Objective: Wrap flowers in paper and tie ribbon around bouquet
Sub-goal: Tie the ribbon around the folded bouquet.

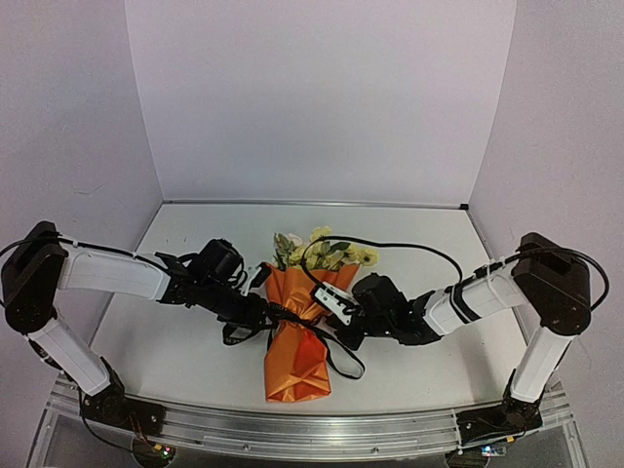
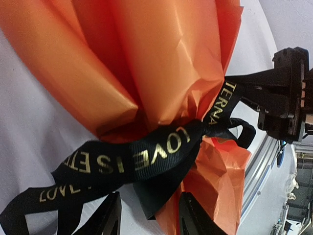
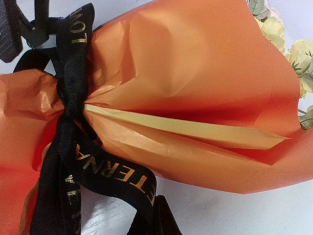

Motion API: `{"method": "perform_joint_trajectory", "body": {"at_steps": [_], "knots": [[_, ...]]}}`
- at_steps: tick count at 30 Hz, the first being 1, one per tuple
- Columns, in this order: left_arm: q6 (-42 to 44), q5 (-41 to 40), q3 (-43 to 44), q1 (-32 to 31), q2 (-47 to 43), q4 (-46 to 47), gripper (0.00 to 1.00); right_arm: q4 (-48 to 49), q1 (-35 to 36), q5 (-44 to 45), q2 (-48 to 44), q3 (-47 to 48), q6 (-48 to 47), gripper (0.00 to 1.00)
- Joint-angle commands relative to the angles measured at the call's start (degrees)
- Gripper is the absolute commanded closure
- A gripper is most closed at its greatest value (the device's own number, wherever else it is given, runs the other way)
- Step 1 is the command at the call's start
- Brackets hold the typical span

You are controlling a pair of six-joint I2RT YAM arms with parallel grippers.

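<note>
The white tabletop (image 1: 195, 363) carries the bouquet (image 1: 295, 363), which lies flat near the front edge with its flowers (image 1: 324, 253) toward the far edge. Ribbon (image 2: 146, 156) ends trail on the surface beside it.

orange paper (image 1: 297, 356), black gold-lettered ribbon (image 2: 146, 157), cream flowers (image 1: 330, 253)

Left arm (image 1: 107, 273): stretched low toward the middle, wrist angled down.
Left claw (image 2: 149, 215): its 2 fingers (image 2: 110, 218) stand apart.
Right arm (image 1: 478, 292): stretched low toward the middle.
Right claw (image 3: 157, 218): pinched tight on the ribbon (image 3: 117, 178).
</note>
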Motion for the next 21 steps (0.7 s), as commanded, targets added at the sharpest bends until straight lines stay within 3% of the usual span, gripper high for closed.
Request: {"method": "perform_joint_trajectory", "body": {"at_steps": [1,7,15,21], "knots": [[1.54,-2.81,3.72,-1.03,2.19,1.85,0.58,-1.19,1.06,1.94,-2.19,0.52,1.32,1.00],[0.97,-4.27,4.03,-2.18,3.30,1.78,0.62,-2.62,1.23,5.26,-2.49,0.68,1.61,1.00],[-0.12,-7.23,2.90,-2.39,1.44,0.43,0.99,-6.41,1.31,10.82,-3.95,0.89,1.32,1.00],[-0.46,-9.81,1.71,-2.37,-0.45,-0.73,1.00,-10.70,1.35,14.65,-5.14,1.96,2.93,1.00]]}}
